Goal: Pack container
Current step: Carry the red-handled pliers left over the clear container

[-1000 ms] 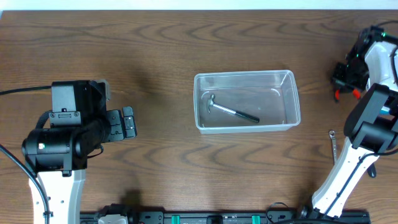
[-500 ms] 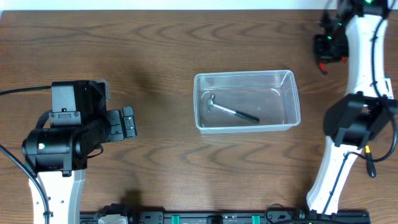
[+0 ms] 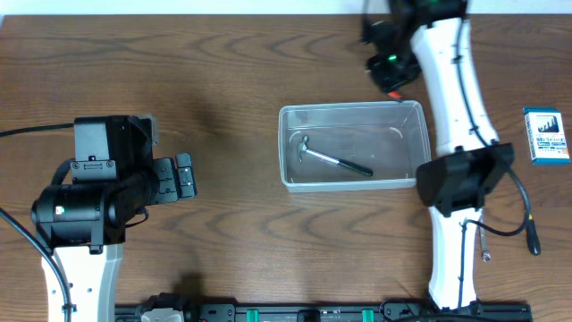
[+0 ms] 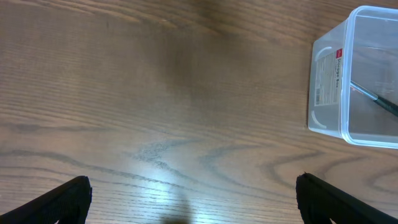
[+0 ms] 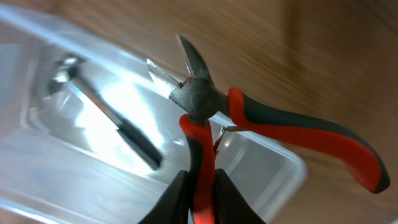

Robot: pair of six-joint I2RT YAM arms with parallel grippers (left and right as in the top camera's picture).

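Right end effector point(image 5: 200, 194) reached clear container point(image 3: 349, 106), pinching seemingly rubber-gripped pliers point(image 5: 292, 128)

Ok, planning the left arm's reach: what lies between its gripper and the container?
Only bare table separates the left gripper from the container; the overhead view shows it.

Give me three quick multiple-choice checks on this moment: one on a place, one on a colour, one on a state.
1. Where is the hammer?
A. lying inside the container
B. hanging over its rim
C. propped against its outside

2. What colours are the handles of the pliers?
A. blue and yellow
B. red and black
C. all green

3. The right fingers are:
A. open and empty
B. shut on the pliers
C. shut on the hammer

Answers:
1. A, the hammer lies flat on the tub's floor.
2. B, both handles show red with black grips.
3. B, the fingers clamp one handle.
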